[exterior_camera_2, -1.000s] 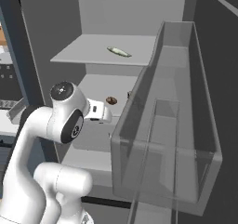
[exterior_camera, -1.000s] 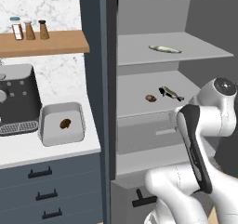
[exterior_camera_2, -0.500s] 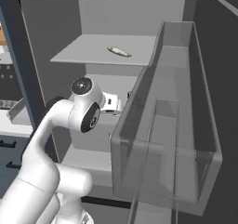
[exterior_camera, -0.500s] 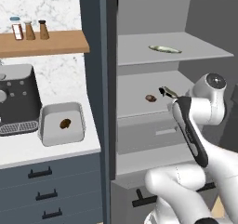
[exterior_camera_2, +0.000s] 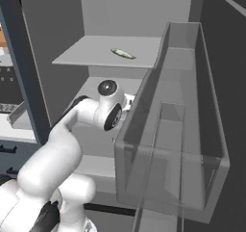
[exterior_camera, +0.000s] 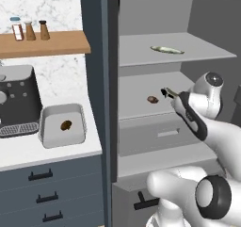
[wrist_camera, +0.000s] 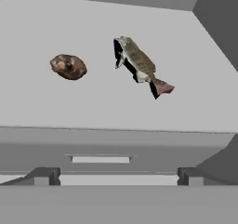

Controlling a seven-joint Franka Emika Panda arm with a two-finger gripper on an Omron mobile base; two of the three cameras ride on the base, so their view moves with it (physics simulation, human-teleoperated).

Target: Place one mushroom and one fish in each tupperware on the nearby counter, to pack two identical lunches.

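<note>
Gripper (wrist_camera: 114,176) spread wide at shelf edge (wrist_camera: 116,128), fish (wrist_camera: 139,62) beyond

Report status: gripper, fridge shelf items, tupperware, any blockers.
Gripper open, empty, facing middle fridge shelf. Mushroom and fish lie apart on it; second fish on the shelf above. Tupperware on counter holds one mushroom. Path unobstructed.

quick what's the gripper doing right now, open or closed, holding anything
Two-finger gripper: open, holding nothing, facing the brown mushroom and the grey-brown fish on the grey fridge shelf.
</note>
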